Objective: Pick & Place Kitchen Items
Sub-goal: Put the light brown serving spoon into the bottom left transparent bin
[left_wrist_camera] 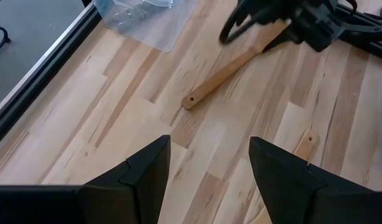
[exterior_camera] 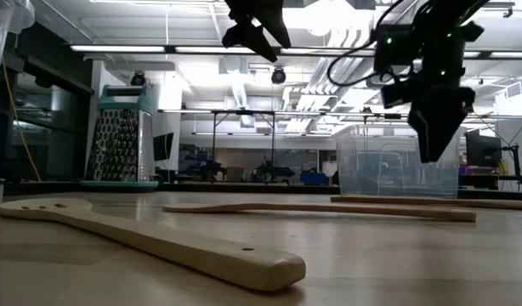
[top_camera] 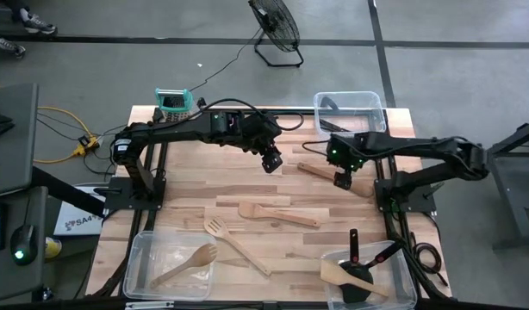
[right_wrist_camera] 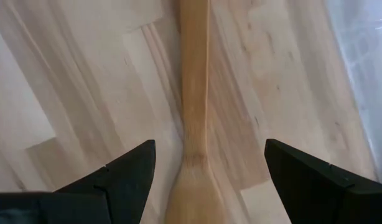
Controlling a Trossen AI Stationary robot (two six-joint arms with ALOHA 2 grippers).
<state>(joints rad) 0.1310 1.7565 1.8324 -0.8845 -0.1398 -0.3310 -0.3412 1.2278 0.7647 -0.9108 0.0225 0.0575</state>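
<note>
Over the far right part of the table, I have the right gripper [top_camera: 342, 181] poised above a wooden utensil [top_camera: 320, 172] that lies flat on the boards just in front of the empty clear bin [top_camera: 349, 110]. Fingers are spread wide with nothing between them; the right wrist view shows the handle running straight down the middle of the gap, so alignment looks good. I judge this to be the approach step of a pick, before descent.

The left gripper [top_camera: 270, 162] hangs over the table's middle, fingers [left_wrist_camera: 141, 177] also apart and empty, well above the surface.

Remaining loose items: a wooden spatula [top_camera: 277, 213] near the centre and a slotted wooden turner [top_camera: 234, 243] just nearer the front edge. A wooden spoon [top_camera: 185, 263] already lies in the front left bin [top_camera: 137, 258]; the front right bin [top_camera: 404, 274] holds a black turner [top_camera: 357, 274] and another wooden piece. The box grater [top_camera: 172, 102] stands at the far left corner.

Next move, as I see it: lower the right gripper straight down until the fingertips bracket the handle close to the boards, then close. The handle is thin and lies flat, so I expect the fingertips must nearly touch the table to get purchase.
</note>
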